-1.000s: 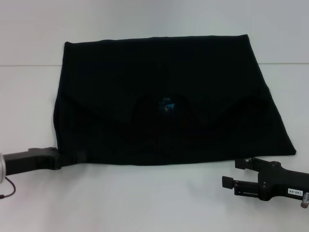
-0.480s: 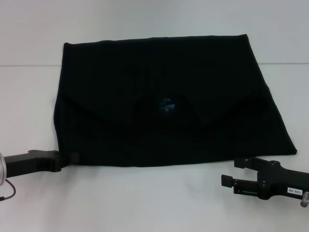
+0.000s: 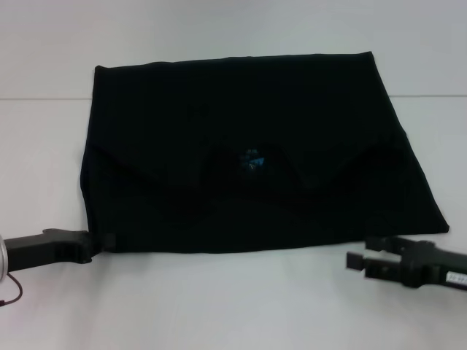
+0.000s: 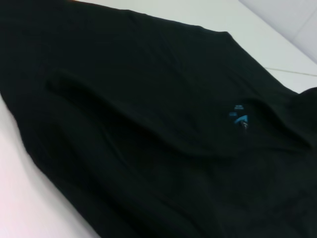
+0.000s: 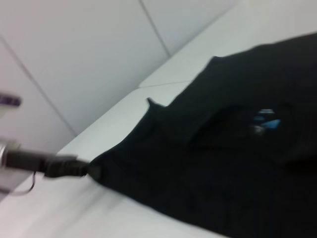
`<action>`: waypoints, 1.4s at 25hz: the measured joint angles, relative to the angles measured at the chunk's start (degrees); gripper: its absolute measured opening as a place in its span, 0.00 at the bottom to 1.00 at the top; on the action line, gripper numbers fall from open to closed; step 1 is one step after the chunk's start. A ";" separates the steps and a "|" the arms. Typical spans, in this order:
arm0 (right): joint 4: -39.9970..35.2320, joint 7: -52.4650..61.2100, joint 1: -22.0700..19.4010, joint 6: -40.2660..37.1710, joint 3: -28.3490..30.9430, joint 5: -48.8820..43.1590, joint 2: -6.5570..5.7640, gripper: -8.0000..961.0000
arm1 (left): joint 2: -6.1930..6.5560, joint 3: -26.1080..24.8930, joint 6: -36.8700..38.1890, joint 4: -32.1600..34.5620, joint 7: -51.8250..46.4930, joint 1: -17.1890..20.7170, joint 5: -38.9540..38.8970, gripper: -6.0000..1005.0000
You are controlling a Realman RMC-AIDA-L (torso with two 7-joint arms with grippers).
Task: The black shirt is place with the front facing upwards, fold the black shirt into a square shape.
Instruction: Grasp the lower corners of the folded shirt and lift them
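Note:
The black shirt (image 3: 241, 109) lies flat on the white table (image 3: 233, 306), with its sleeves and collar part folded in over the body. The small blue neck label (image 3: 252, 160) shows near its middle. The white lettering is hidden. My left gripper (image 3: 108, 240) is low at the shirt's near left corner, right at the cloth's edge. My right gripper (image 3: 361, 251) is open and empty, above the table just off the near right edge. The left wrist view shows the shirt (image 4: 148, 99) and the label (image 4: 239, 118). The right wrist view shows the shirt (image 5: 223, 163) and the left gripper (image 5: 91, 169) at its corner.
Bare white table (image 3: 219, 313) lies between the two grippers in front of the shirt. A table seam (image 3: 36, 98) runs across behind the shirt's far part. A white wall (image 5: 74, 59) stands beyond the table.
My left gripper has closed on the shirt's near left corner. My right gripper has moved slightly right. The shirt has stayed put.

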 joint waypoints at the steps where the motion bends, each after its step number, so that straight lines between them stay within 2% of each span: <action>1: -1.35 3.80 0.01 -0.27 -0.22 -0.24 -0.31 0.93 | 0.05 -0.06 0.78 0.12 0.15 0.00 0.00 0.04; 4: -6.37 16.02 0.06 -2.30 -0.68 -1.62 -1.57 0.93 | 0.14 -0.47 2.79 0.68 0.48 0.00 0.00 0.04; 8: -14.43 37.00 1.67 -5.24 -0.72 -5.90 -5.01 0.93 | 0.30 -0.70 4.02 1.02 0.57 0.08 0.17 0.04; 11: -17.60 50.11 4.59 -5.77 -0.64 -10.20 -8.12 0.93 | 0.32 -0.67 4.65 1.22 0.58 0.09 0.30 0.04; 13: -19.67 56.19 6.74 -5.64 -0.42 -13.66 -9.16 0.92 | 0.32 -0.65 4.79 1.27 0.57 0.09 0.30 0.04; 16: -22.98 62.50 10.92 -5.00 -0.34 -21.79 -9.16 0.91 | 0.34 -0.66 4.84 1.38 0.66 0.12 0.36 0.04; 22: -22.61 65.86 17.83 0.26 -1.84 -37.23 -7.03 0.91 | 0.40 -0.59 5.59 1.53 0.67 0.16 0.35 0.04; 35: -13.94 64.52 19.55 10.92 -7.04 -38.34 -5.43 0.91 | 0.49 -0.64 6.32 2.08 0.49 0.09 0.36 0.04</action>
